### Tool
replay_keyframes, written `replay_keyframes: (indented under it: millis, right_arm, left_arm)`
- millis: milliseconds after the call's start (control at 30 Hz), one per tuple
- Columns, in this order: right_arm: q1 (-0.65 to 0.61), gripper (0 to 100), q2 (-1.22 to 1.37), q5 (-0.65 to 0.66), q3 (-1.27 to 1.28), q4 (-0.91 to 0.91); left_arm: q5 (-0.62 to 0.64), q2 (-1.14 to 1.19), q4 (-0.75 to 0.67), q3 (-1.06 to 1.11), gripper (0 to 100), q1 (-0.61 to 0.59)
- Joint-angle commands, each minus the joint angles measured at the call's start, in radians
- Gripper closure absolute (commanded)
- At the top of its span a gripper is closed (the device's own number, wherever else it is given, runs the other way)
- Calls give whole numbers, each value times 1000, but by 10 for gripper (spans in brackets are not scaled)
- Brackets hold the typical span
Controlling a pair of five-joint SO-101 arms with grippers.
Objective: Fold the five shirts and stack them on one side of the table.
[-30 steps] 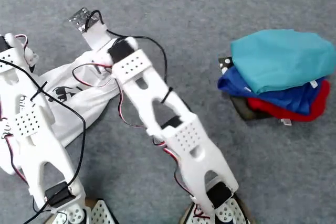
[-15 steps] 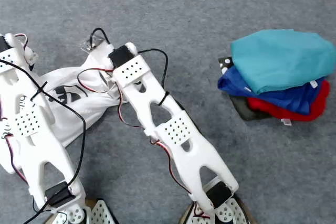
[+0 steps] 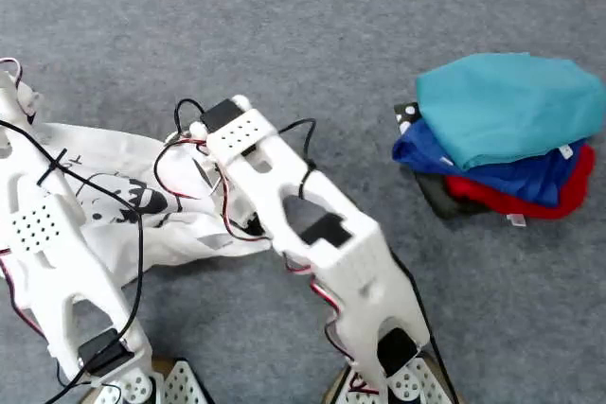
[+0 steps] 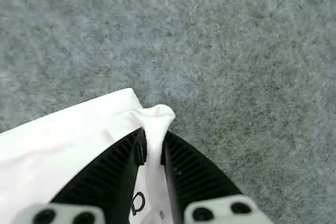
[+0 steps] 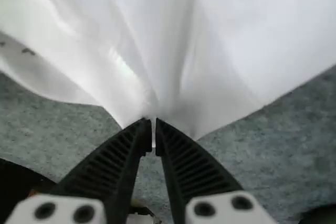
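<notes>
- We see the white shirt (image 3: 114, 158) lying crumpled on the grey desk (image 3: 379, 35), near its left edge.
- Our left end effector (image 4: 153, 137) is closed tight on a pinched fold at the shirt's edge.
- Our right end effector (image 5: 152, 124) is clamped on a bunched fold of the same shirt.
- The stack of folded shirts (image 3: 502, 139) sits near the right edge, with the teal one on top.

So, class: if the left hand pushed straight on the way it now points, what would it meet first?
The fold of white shirt pinched in the left hand; past it, probably only the grey table covering, though depth is unclear.
</notes>
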Motion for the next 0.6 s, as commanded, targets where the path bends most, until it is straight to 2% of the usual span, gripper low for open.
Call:
replay_keyframes:
  millis: [0,167,333,567]
  right_arm:
    - [18,944,-213,3,1,2]
    - [39,944,-298,-2,-128,-77]
    - [122,929,-168,-132,-305,-262]
    - [156,699,245,-305,-676,-282]
  left_arm:
    - [-37,-79,-8,-44,981,-17]
    - [-49,-71,-8,-44,981,-12]
    - [-49,-70,-8,-38,981,-14]
    - [-49,-68,-8,-35,981,-8]
